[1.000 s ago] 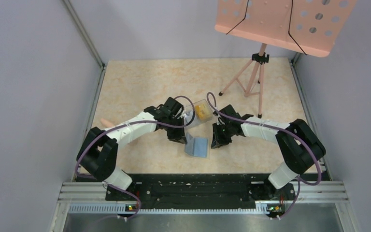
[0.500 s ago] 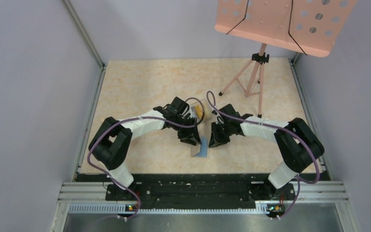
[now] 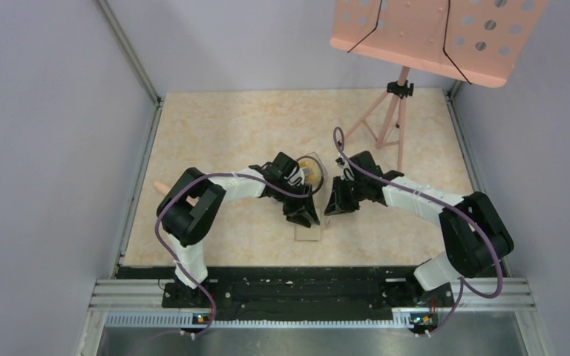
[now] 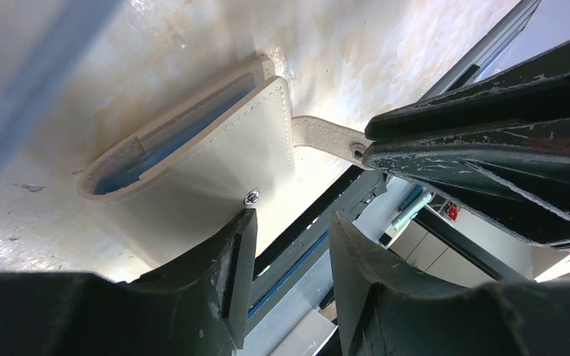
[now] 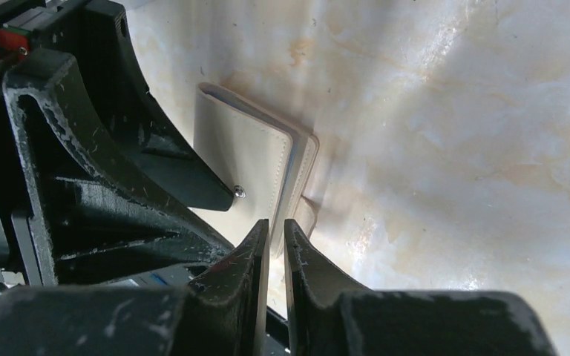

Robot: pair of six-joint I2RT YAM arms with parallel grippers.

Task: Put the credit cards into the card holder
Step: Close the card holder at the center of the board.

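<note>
The card holder (image 3: 308, 231) lies folded on the table, tan side up; its blue lining (image 4: 159, 148) shows at the open edge. My left gripper (image 4: 286, 252) stands open right over it with nothing between the jaws, and one fingertip (image 4: 241, 222) touches the tan face beside the snap stud. My right gripper (image 5: 276, 230) is almost closed, and its fingers (image 4: 475, 133) pinch the end of the holder's strap tab (image 4: 323, 137), which is lifted off the table. Yellow-orange credit cards (image 3: 313, 174) sit in a clear box behind the left wrist, partly hidden.
A pink music stand (image 3: 430, 37) on a tripod (image 3: 386, 119) occupies the back right. The clear plastic box (image 3: 319, 165) sits just behind both grippers. A small pink object (image 3: 162, 187) lies at the left wall. Side walls and the front metal rail (image 3: 304, 293) bound the table.
The card holder lay open with its blue inside up; now it is folded tan side up. My left gripper has opened and moved right over it. The right gripper rose and shifted slightly back and right.
</note>
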